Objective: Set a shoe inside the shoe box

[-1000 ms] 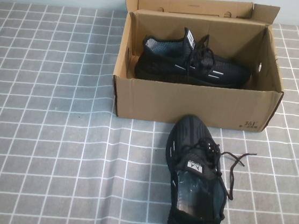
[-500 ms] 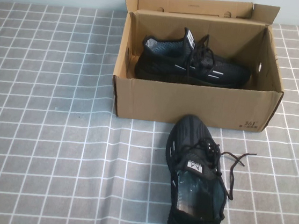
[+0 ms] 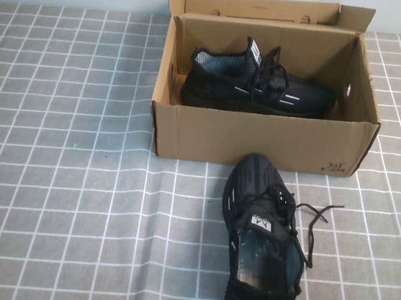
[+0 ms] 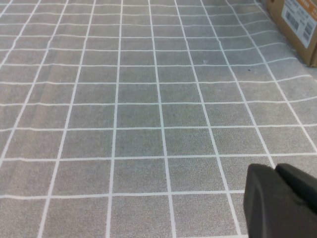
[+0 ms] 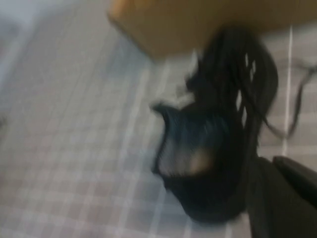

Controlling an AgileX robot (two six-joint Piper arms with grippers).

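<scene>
Two shoes (image 3: 262, 244) (image 3: 259, 84), one shoe box (image 3: 260, 139), two tools (image 4: 280, 201) (image 5: 285, 198).

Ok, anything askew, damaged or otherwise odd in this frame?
Nothing damaged or spilled. One black sneaker already lies in the shoe box; its mate sits on the checked cloth in front, laces trailing loose. Left end effector hangs over bare cloth; right end effector is beside the outer sneaker.

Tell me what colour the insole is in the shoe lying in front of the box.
Grey-teal, inside the black shoe; the high view shows it best.
</scene>
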